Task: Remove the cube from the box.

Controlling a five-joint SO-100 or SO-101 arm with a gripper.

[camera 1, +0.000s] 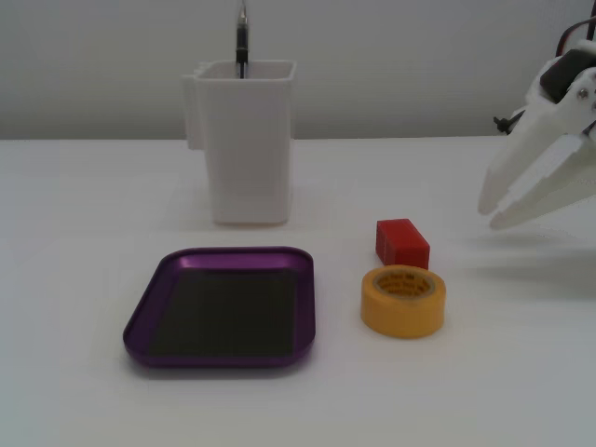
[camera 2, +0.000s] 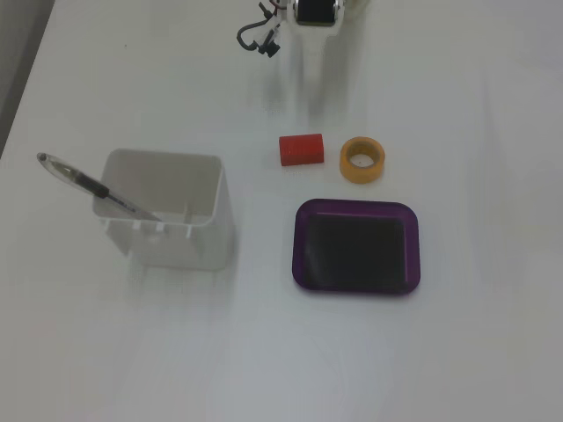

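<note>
In a fixed view from the front, the small red block, the cube [camera 1: 402, 242], sits on the white bench [camera 1: 84, 391]. It is not in the flat purple metal tray, the box [camera 1: 142, 328]. The tray has a dark floor and nothing lies in it. The cube is to the right of the tray, just past its far right corner, and apart from it. A yellow roll of tape [camera 1: 403, 300] lies just in front of the cube. A tall white plastic tub [camera 1: 247, 149] with a pen [camera 1: 241, 42] in it stands behind the tray.

The white claw [camera 1: 487, 215] hangs at the right edge, above the bench. Its two fingers are spread a little and nothing is between them. The tips point down and to the left. The cube lies to the left of the claw and lower down, well apart from it. The cube's long side runs from back left to front right here.

In a fixed view from above, only a bit of the arm [camera 2: 312, 10] shows at the top edge, and the fingers are hard to make out. The cube [camera 2: 302, 149] lies below it in the picture, with its long side going left to right. The tape roll [camera 2: 362, 159] is just to its right, and the tray [camera 2: 299, 255] is lower still.

I think the job looks done, since the cube is out of the tray.
</note>
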